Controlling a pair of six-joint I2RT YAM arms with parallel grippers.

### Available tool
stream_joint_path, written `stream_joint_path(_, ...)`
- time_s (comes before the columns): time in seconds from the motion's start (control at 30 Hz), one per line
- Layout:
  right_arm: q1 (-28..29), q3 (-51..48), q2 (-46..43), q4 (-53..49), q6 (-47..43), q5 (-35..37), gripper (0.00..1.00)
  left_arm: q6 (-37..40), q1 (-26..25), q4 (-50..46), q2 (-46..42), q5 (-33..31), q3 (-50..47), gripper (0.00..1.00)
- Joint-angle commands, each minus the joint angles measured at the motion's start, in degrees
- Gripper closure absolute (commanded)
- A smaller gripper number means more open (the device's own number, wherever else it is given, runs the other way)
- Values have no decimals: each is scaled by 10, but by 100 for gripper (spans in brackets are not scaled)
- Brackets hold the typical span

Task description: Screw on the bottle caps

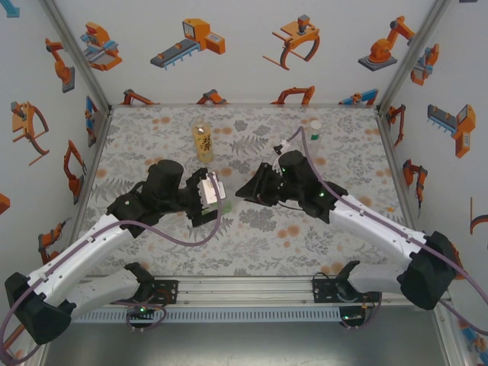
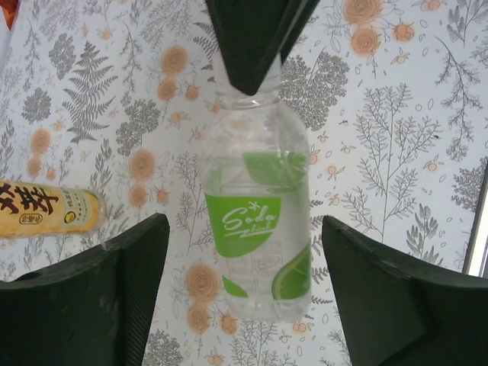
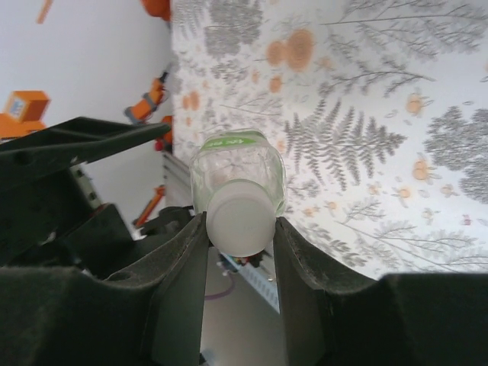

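Note:
A clear bottle with a green "Soda" label (image 2: 258,221) lies level above the cloth between my two grippers (image 1: 219,191). Its white bottle cap (image 3: 238,229) sits on the neck, and my right gripper (image 3: 239,219) is shut on that cap, one finger on each side. My left gripper (image 2: 242,229) is open around the bottle's base end, with a clear gap between each finger and the plastic. The right gripper's dark fingers (image 2: 252,38) show at the bottle's neck in the left wrist view. In the top view the left gripper (image 1: 212,195) and right gripper (image 1: 244,191) face each other at the middle of the table.
A tall amber-yellow labelled bottle (image 1: 203,142) stands upright behind the left gripper and shows at the left edge (image 2: 46,210) of the left wrist view. A small clear bottle with a white cap (image 1: 314,130) stands at the back right. Printed walls enclose the floral cloth (image 1: 259,244).

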Motion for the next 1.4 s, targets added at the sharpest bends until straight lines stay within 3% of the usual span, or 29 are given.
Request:
stream_joint_path(0.0, -8, 62, 21, -82, -84, 28, 100, -2, -1, 14, -10, 16, 4, 24)
stream_joint_path(0.3, -39, 243, 143, -275, -267, 95, 100, -1, 0, 14, -11, 1, 3, 22)
stream_joint_path(0.67, -98, 475, 300, -431, -396, 174, 100, -5, 2, 28, -21, -11, -4, 21)
stream_joint_path(1.1, -155, 644, 435, -483, -447, 234, 100, -52, 3, 47, -24, -54, 4, 18)
stream_joint_path(1.37, -179, 726, 498, -511, -427, 264, 100, -60, 2, 31, -27, -84, 18, 18)
